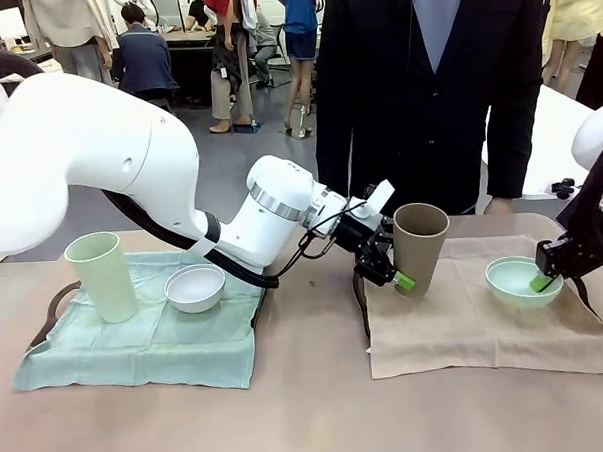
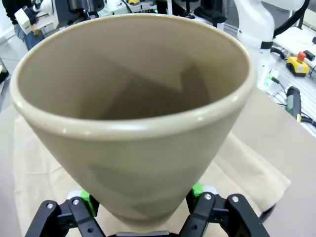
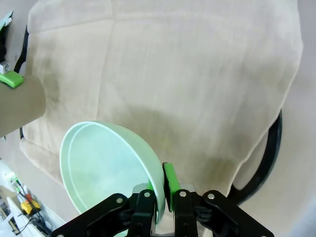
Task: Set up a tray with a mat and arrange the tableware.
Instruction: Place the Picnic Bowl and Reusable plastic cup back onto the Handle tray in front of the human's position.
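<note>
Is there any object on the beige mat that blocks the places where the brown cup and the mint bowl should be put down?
Nothing visible does. The left gripper holds the brown cup near the beige mat's left edge, and the right gripper pinches the mint bowl's rim further right. The cloth between and in front of them is bare.

A person in a dark jacket [image 1: 426, 90] stands at the far side of the table [image 1: 309, 406], just right of the middle. Behind, on the far left, other people [image 1: 144, 58] gather at a desk. In the left wrist view a yellow box with a red button [image 2: 299, 61] lies on a surface at the right, beside black cables [image 2: 281, 86].
</note>
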### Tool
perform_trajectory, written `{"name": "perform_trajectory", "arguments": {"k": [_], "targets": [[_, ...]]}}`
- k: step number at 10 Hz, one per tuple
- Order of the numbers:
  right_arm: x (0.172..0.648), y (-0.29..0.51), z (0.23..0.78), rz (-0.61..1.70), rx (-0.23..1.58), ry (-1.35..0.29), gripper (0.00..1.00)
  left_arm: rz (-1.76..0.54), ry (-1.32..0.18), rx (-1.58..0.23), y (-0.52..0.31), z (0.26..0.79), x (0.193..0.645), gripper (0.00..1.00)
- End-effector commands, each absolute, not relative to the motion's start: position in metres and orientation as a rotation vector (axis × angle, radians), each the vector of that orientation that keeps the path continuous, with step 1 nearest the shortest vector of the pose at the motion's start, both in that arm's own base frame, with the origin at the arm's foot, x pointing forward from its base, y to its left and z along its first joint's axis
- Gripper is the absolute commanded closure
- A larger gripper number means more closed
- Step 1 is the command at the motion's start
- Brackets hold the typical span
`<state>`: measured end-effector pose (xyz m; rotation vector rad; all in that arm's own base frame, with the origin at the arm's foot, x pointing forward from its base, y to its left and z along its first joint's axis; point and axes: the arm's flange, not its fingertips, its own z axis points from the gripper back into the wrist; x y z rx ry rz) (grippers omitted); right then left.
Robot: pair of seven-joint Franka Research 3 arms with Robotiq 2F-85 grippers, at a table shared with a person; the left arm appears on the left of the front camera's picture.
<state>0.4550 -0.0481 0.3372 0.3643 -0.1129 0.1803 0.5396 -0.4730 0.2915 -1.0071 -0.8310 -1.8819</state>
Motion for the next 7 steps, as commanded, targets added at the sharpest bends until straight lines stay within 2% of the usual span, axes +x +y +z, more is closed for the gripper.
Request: {"name": "perform_trajectory", "arguments": {"k": [1,3,4,5,6,7], "targets": [[0.470,-0.054,0.324,0.214,0.397,-0.140,0.93,-1.928,-0.865,-0.998,-0.481,0.287,0.550,0.19],[0.475,-0.054,0.313,0.224,0.398,-0.132,0.93,-1.921,-0.884,-0.984,-0.480,0.278,0.556,0.19],[0.478,-0.056,0.311,0.223,0.398,-0.128,0.68,-1.920,-0.880,-0.979,-0.480,0.275,0.559,0.01],[0.476,-0.055,0.310,0.227,0.393,-0.123,0.33,-1.919,-0.876,-0.976,-0.480,0.276,0.557,0.00],[0.475,-0.054,0.312,0.229,0.387,-0.125,0.08,-1.914,-0.874,-0.977,-0.479,0.277,0.556,0.00],[0.474,-0.055,0.314,0.228,0.377,-0.129,0.00,-1.897,-0.870,-0.983,-0.479,0.277,0.556,0.00]]}}
